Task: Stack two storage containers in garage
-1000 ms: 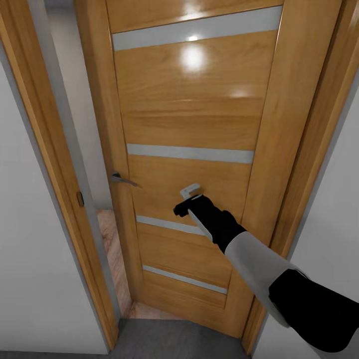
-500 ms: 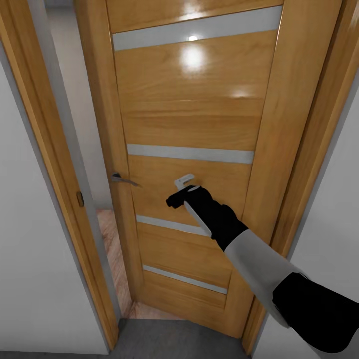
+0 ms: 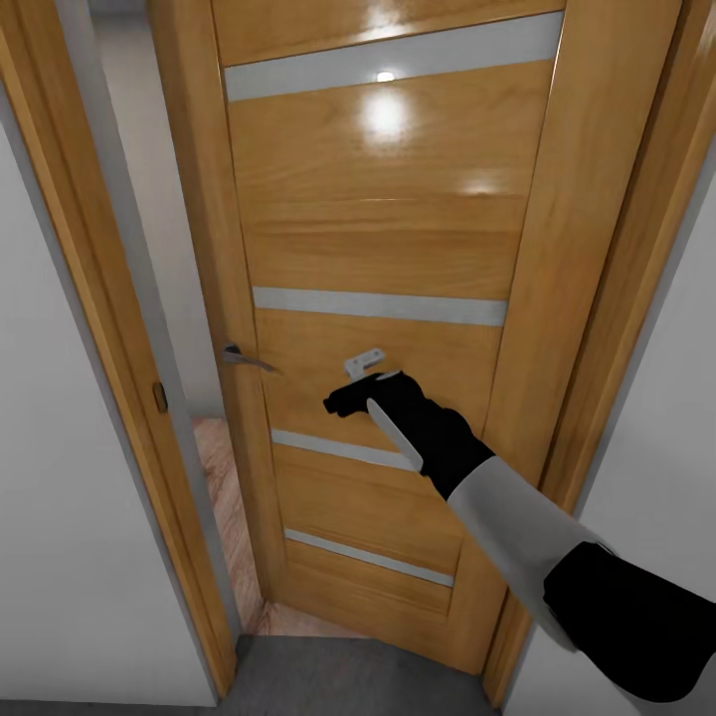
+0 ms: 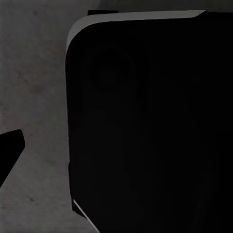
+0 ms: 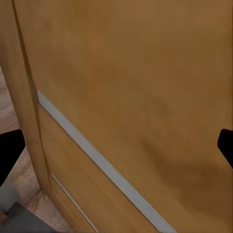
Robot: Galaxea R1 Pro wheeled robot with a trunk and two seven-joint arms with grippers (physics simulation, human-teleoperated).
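At the left of the head view the wooden door stands ajar, a narrow gap showing light wood plank floor beyond the frame. The two storage containers are nowhere in these pictures, so the robot seems to be on its way to fetch them. The risk, as I judge it, is that the gap is too narrow for the base: if the push slips along the glossy panel, or lands too close to the hinge side at the right of the frame, the door barely swings and the arm could jam against it. The door handle, left of centre, is untouched. Just right of it, the right hand hovers in front of the door panel; in the right wrist view its fingertips sit at opposite edges, so it is spread wide and holds nothing. The left hand's state I cannot tell from its dark wrist view.
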